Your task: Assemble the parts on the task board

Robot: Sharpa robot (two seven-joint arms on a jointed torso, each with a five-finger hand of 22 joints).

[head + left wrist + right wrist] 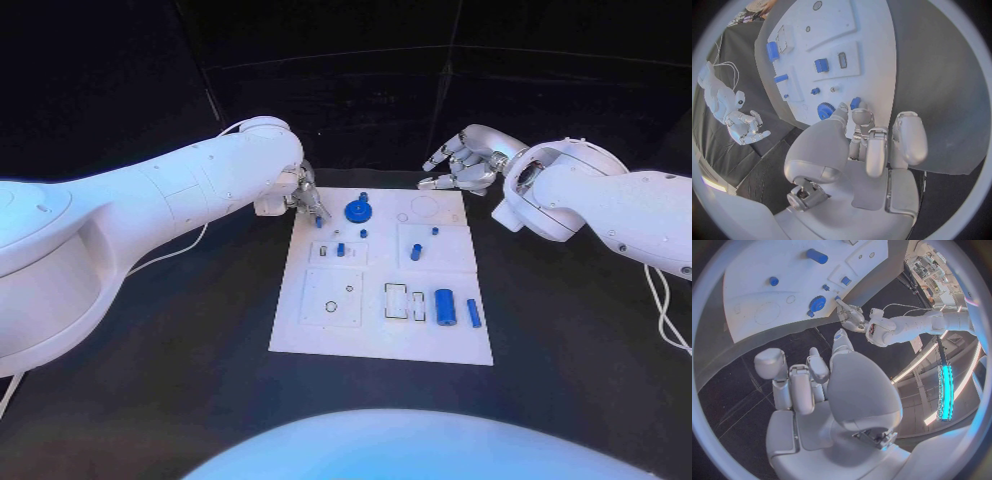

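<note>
**Left hand pinching a small blue part at the board's far-left corner**

Your left hand point(299, 193) sits at the far-left corner of the task board point(378, 345), fingers point(861, 118) curled together with a small blue part point(856, 103) pinched at their tips, just over the board's edge. Right beside it, toward the middle of the far edge, stands the blue gear point(359, 210) with its knob pointing up; the pinched part lies just to the gear's left, so any seating move from here is short and runs along that far edge.

Your right hand point(464, 168) hovers off the far-right corner, fingers spread and holding nothing. It is well apart from the gear, so the left hand is clearly the nearer one.

Further out, the board's recesses hold the rest: one small blue peg stands in the left-middle pocket, and a blue pin point(415, 251) stands in the pocket to its right. Near the right edge a blue cylinder point(444, 307) lies with its long axis running near-to-far, and a slimmer blue bar point(473, 313) lies parallel beside it. You should judge the assembly as only partly done.
</note>
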